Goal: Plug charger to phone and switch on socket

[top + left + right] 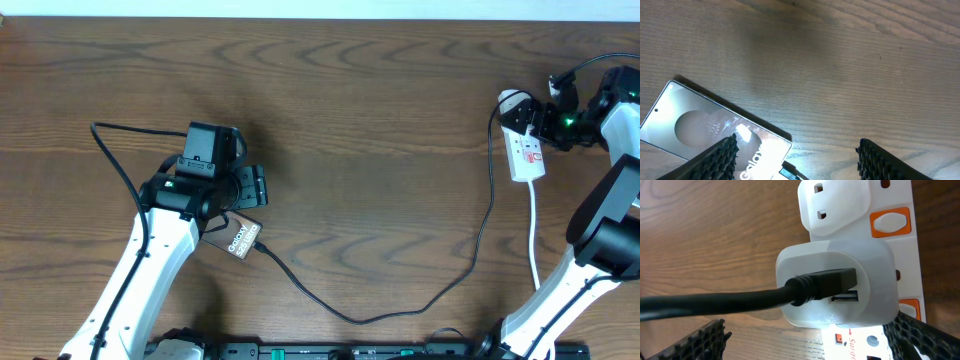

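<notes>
Across the brown wood-grain table: 2 arms, 1 at each end of the long thin black charger cable.
At left, well above the small flat dark phone with white "Galaxy" lettering, left gripper with jaws apart and clamped on nothing, held well clear of the phone; small black plug tip touching the phone's short edge, seemingly already seated, though only partly visible. At far right, right gripper spread fully wide on both sides of the white adapter plugged in the narrow white power strip, holding nothing, likely lined up for pressing with 1 finger the orange-red rocker switch just beside it. Not possible to tell whether switched on yet.
</notes>
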